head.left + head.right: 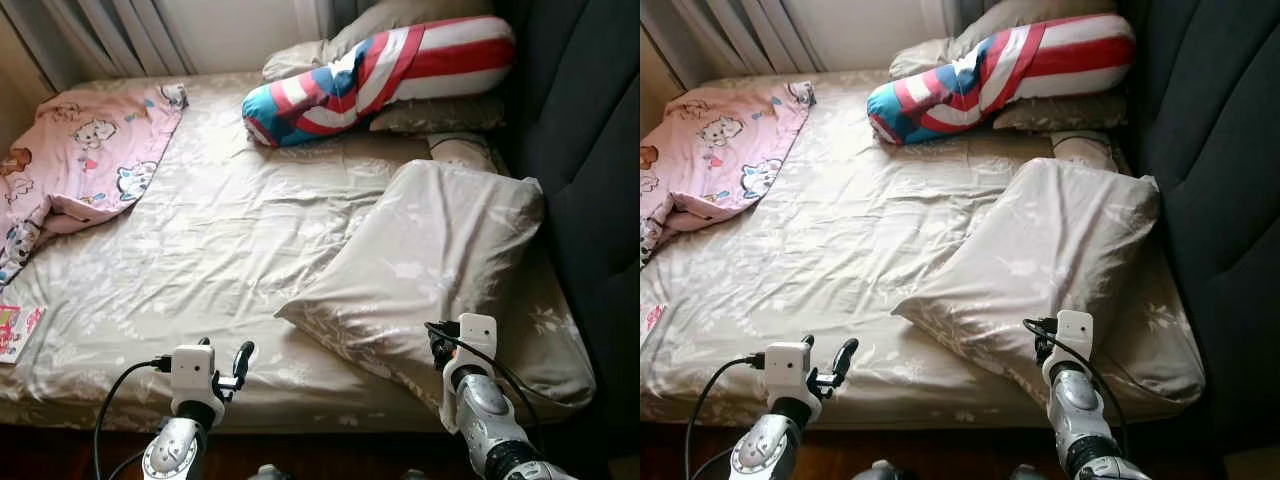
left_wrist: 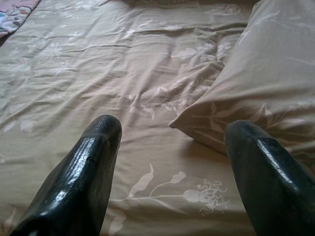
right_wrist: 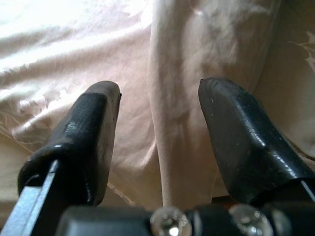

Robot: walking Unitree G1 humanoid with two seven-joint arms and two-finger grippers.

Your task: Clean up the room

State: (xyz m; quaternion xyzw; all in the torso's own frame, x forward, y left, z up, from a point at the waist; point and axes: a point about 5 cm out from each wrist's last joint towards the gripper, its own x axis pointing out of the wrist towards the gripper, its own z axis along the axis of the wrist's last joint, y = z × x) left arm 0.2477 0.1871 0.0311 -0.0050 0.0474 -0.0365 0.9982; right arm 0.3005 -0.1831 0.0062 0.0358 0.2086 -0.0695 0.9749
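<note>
From the head view, the beige pillow (image 1: pixel 440 260) lies askew on the bed's right half, long axis running from 7 to 1 o'clock, its near edge at the right gripper (image 1: pixel 440 345); the left gripper (image 1: pixel 235 365) sits farther off at 9. In the right wrist view the fingers (image 3: pixel 83 132) spread astride a pillow fold. In the left wrist view that gripper's spread fingers (image 2: pixel 83 172) are over bare sheet (image 2: pixel 98 73).

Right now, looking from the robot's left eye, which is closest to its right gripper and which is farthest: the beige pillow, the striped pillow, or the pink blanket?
From the right gripper:
1. Beige pillow: right at the gripper, on the bed's right side.
2. Striped pillow: at the far end of the bed, by the headboard.
3. Pink blanket: across the bed, in the far left corner.
</note>
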